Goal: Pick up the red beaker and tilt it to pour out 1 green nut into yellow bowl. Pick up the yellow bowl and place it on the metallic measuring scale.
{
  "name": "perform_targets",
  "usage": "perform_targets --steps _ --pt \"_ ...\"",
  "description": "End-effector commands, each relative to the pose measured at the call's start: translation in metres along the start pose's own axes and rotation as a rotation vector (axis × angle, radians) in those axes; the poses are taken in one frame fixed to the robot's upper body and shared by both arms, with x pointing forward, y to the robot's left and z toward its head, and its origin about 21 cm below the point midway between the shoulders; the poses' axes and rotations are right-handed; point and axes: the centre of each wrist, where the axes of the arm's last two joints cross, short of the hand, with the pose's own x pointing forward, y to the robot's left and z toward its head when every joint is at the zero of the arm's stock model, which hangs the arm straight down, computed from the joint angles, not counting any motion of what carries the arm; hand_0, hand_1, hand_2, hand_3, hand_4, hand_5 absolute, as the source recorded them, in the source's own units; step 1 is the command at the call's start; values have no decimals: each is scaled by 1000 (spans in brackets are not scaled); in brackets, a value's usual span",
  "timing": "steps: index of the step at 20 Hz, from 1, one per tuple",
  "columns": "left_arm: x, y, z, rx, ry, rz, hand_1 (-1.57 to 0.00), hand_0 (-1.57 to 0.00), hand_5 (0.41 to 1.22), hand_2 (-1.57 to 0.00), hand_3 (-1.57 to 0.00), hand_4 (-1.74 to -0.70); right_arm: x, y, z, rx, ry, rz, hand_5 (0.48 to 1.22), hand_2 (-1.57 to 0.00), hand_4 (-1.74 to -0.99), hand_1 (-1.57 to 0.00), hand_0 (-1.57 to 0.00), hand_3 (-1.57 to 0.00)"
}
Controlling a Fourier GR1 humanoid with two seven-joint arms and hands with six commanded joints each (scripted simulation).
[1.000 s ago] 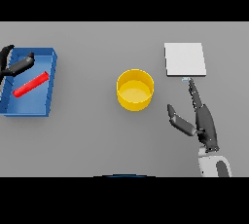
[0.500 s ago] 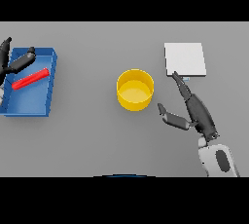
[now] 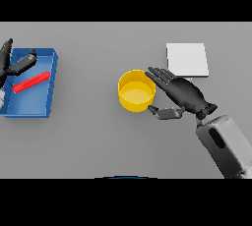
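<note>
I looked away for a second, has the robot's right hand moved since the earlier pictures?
Yes. The right hand has swung left, away from the white square scale, and now sits beside the yellow bowl with fingers open.

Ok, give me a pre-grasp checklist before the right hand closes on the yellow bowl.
1. Right hand open, fingers straight: ok.
2. Right hand beside the yellow bowl, fingers at its rim, thumb low near its side: ok.
3. Bowl upright on the table: ok.
4. Green nut in the bowl: cannot tell, none visible.
5. Metallic scale top free, behind the right hand: ok.
6. Left hand away, over the blue tray by the red beaker: ok.
</note>
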Motion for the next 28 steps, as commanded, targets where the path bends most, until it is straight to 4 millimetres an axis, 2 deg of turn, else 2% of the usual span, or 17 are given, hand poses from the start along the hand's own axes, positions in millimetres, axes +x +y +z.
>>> perform_targets --steps 1,3,5,10,14,21,22,26,28 --pt "2 0 1 0 -5 1 0 0 721 0 0 -795 0 -1 -6 35 -17 22 662 1 -1269 1 1 1" --pt "3 2 0 2 -4 -2 0 0 723 0 0 -797 5 -3 -17 79 -41 58 656 1 -1273 1 1 1" --pt "1 -5 0 -5 3 -9 1 0 721 1 1 -799 5 -4 -23 134 -58 88 662 1 -1274 1 1 1" --pt "4 3 0 0 0 -9 1 1 717 1 1 -794 8 -3 -47 259 -111 152 686 1 -1255 1 1 1" --pt "2 2 -2 -1 2 -9 1 1 729 1 1 -795 7 7 -62 336 -125 165 682 1 -1243 1 1 1" --pt "3 5 -1 -2 -5 -9 1 1 737 1 1 -799 5 15 -78 445 -98 217 671 1 -1300 1 1 1" --pt "2 5 -1 -2 -3 -8 1 1 738 1 1 -799 5 14 -75 461 -109 221 674 1 -1303 1 1 1" --pt "2 2 -3 0 -2 -12 1 1 731 1 1 -793 9 18 -80 506 -90 259 713 1 -1304 1 1 1" --pt "1 6 -5 6 -5 -10 1 1 727 1 1 -792 13 21 -82 513 -77 263 756 -30 -1321 -10 1 -49"
